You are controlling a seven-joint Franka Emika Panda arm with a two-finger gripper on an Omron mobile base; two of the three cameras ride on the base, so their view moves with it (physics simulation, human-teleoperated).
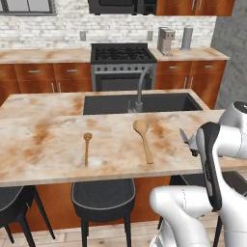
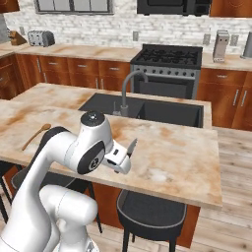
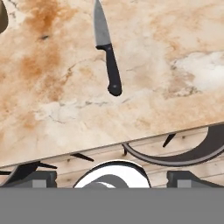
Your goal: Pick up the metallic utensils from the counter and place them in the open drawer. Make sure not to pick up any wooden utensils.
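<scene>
A metallic utensil, a knife (image 3: 106,48) with a silver blade and a black handle, lies flat on the beige stained counter (image 3: 175,100), a short way in from its front edge. My gripper (image 3: 116,177) hangs open above that edge, just short of the knife's handle, with nothing between its fingers. The same knife (image 1: 184,136) shows beside my hand at the counter's right end. Two wooden utensils lie further left: a short spoon (image 1: 87,147) and a longer spoon (image 1: 143,137) with a wide bowl. The open drawer is out of view.
A dark sink (image 1: 159,102) with a grey curved faucet (image 1: 141,87) is sunk into the counter behind the spoons. Dark stools (image 1: 102,193) stand under the front edge. A stove (image 1: 123,65) and wall cabinets lie beyond.
</scene>
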